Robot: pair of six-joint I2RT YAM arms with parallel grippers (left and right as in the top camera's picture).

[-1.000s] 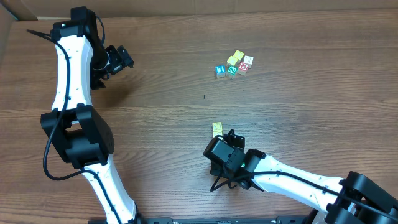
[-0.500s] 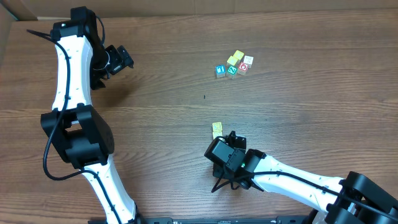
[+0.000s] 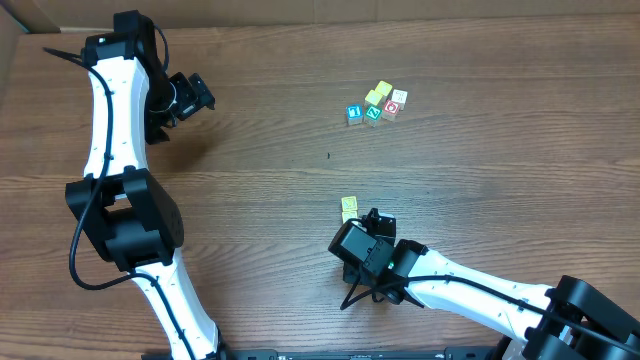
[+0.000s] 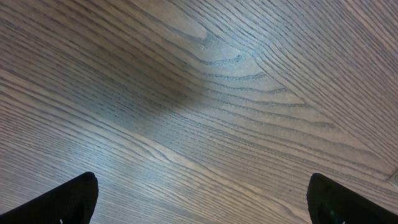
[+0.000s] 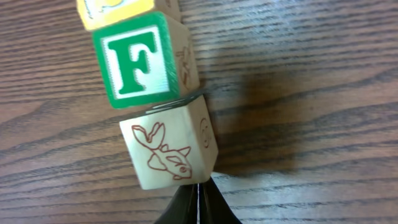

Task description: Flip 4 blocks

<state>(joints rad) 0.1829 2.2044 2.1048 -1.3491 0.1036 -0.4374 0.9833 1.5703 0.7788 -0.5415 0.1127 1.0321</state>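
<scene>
overhead: left gripper spread wide, empty, well apart from the blocks; right gripper beside a yellow block, tips hard to see. left wrist: bare table, cropped tips. right wrist: fingers pinched shut, empty, just beside the fish block; yellow block cut off.

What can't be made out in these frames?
- Right wrist: yellow block is cut off by the top edge, print unreadable.
- Right wrist: can't tell whether the right gripper touches the fish block.
- Overhead: far cluster prints are too small.
- Overhead: F block and fish block are hidden under that gripper.
</scene>
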